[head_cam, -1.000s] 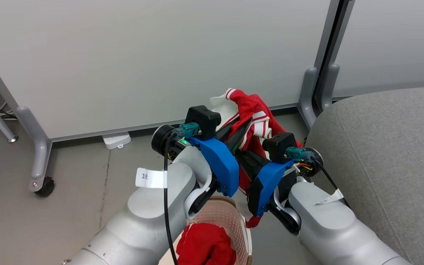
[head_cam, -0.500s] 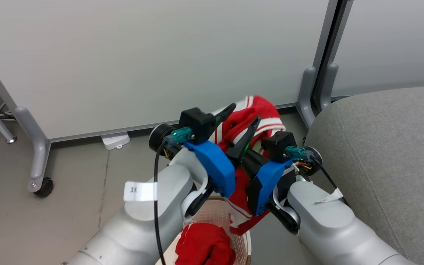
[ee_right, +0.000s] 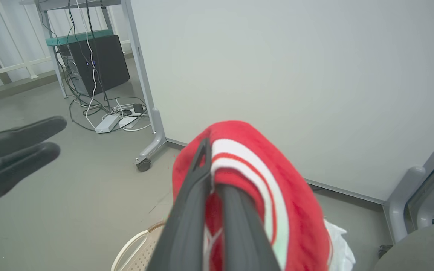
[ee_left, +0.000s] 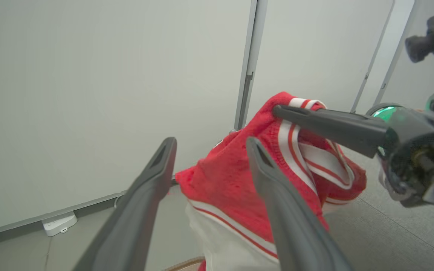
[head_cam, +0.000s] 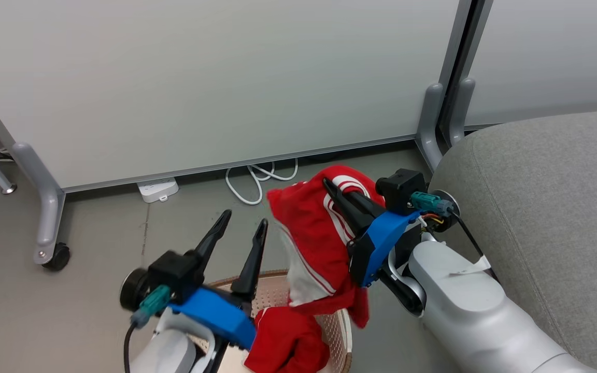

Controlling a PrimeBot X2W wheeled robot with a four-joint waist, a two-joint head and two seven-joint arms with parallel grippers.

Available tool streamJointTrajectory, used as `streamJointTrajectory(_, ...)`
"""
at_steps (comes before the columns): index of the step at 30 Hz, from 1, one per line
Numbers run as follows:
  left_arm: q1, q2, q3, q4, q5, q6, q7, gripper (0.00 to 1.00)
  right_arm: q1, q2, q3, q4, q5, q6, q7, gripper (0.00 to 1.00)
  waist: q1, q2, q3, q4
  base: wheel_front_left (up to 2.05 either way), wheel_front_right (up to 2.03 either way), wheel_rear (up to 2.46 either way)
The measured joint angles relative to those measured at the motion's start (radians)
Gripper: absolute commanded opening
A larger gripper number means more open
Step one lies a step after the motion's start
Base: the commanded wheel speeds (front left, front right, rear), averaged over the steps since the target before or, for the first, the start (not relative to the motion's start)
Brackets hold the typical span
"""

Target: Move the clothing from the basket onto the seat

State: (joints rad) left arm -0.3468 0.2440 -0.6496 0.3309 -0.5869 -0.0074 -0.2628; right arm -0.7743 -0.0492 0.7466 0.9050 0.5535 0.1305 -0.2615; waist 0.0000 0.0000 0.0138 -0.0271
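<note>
Our right gripper (head_cam: 329,186) clamps the banded hem of the striped garment (head_cam: 309,233); our left gripper (head_cam: 244,218) gapes empty. The cloth looks light and limp.

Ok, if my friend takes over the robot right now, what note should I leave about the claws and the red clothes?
Left claw: open, empty, above the basket.
Right claw: shut on the striped red clothing, which hangs over the basket's edge, beside the sofa seat.
Plain red clothing: in the basket.
Done: striped piece lifted up; nothing seen on the seat.
Left: lay the striped piece on the seat, then fetch the plain one.
</note>
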Motion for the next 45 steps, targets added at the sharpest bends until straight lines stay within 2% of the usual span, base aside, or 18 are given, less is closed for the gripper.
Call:
streamJointTrajectory(5,0.175,-0.015,0.150,-0.098,0.091,0.006,0.000,1.00,0.001,0.000,-0.044,-0.021,-0.028,0.000,0.000,0.00,0.0000,0.0000,0.004,0.003,0.00,0.00,0.00)
streamJointTrajectory(11,0.279,-0.054,0.277,-0.130,0.175,-0.031,0.000,1.00,0.004,0.000,-0.083,-0.040,-0.064,0.000,0.000,0.00,0.0000,0.0000,0.011,0.011,0.00,0.00,0.00)
streamJointTrajectory(19,0.309,-0.109,0.374,-0.122,0.245,-0.081,0.000,1.00,0.021,0.000,-0.101,-0.050,-0.084,0.000,0.000,0.00,-0.0001,0.0000,0.018,0.007,0.00,0.00,0.00)
streamJointTrajectory(25,0.324,-0.131,0.412,-0.116,0.278,-0.100,0.000,1.00,0.021,0.000,-0.102,-0.060,-0.085,0.000,0.000,0.00,0.0000,0.0000,0.022,-0.020,0.00,0.00,0.00)
streamJointTrajectory(33,0.321,-0.145,0.443,-0.122,0.311,-0.114,0.000,1.00,0.020,0.000,-0.101,-0.072,-0.085,0.000,0.000,0.00,0.0000,0.0000,0.040,-0.122,0.00,0.00,0.00)
streamJointTrajectory(45,0.284,-0.144,0.448,-0.110,0.334,-0.117,0.000,1.00,0.019,-0.001,-0.099,-0.109,-0.076,0.000,0.000,0.00,0.0000,0.0000,0.083,-0.346,0.00,0.00,0.00)
